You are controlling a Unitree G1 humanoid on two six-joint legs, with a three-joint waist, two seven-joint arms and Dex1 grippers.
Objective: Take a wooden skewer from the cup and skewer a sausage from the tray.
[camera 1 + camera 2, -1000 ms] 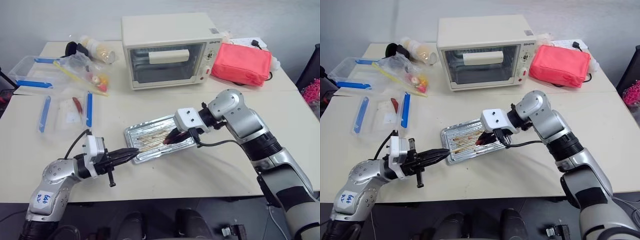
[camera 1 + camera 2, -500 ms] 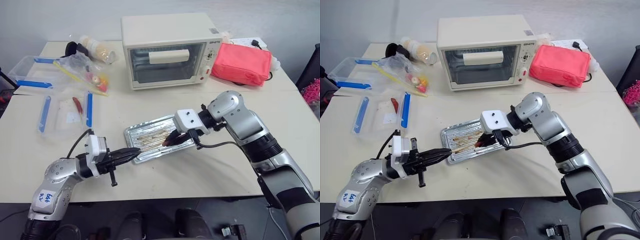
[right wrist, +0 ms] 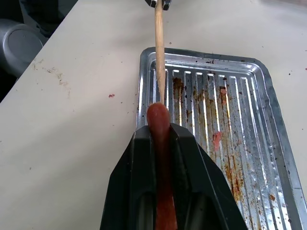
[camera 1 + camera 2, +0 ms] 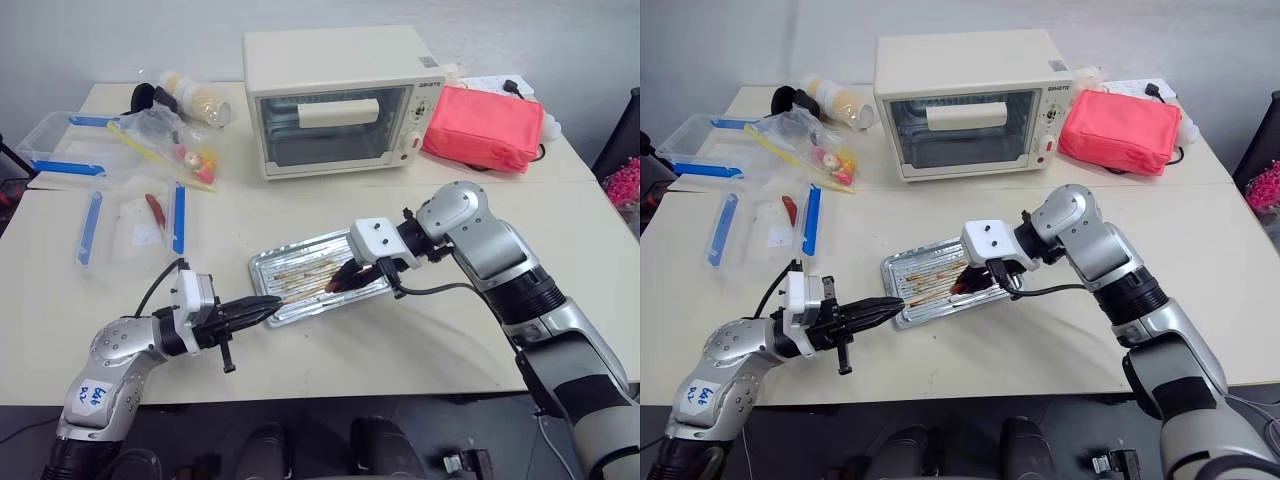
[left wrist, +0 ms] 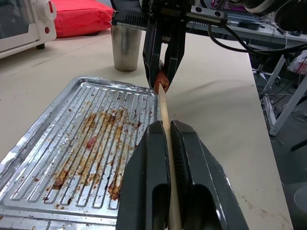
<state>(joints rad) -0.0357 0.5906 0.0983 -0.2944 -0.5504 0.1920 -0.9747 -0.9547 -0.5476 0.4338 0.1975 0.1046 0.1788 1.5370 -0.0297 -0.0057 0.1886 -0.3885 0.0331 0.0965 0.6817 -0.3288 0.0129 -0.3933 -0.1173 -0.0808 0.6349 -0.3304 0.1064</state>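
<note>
Nearest the robot, the left gripper [image 5: 169,143] has its two black fingers pressed together on the thin, pale wooden skewer [image 5: 163,108]. The stick lies almost flat and points away over the flat silver metal baking tray [image 5: 72,143], which has a ribbed floor streaked with brown grease.

The sharp end of the skewer meets the round end of the short, smooth, dark-red sausage [image 3: 158,125]. The right gripper [image 3: 160,143] is clamped on that sausage, with one finger on each side of it. It holds the sausage up above the tray (not resting on the ribs), near the tray's right part in the head views. The two grippers face each other across the tray, and the skewer and sausage make one straight line between them.

Just past the far end of the tray stands the small plain cup of dull grey steel [image 5: 126,47]. It is upright on the pale table [image 4: 400,350].

Farther back on the left side of the table lie clear plastic boxes with blue clips [image 4: 130,222], and one of them has a small red piece inside. Behind them is a clear plastic bag with a yellow strip [image 4: 160,150]. At the far middle sits a cream toaster oven with a glass door [image 4: 340,100], and a red soft pouch [image 4: 485,125] lies to its right.
</note>
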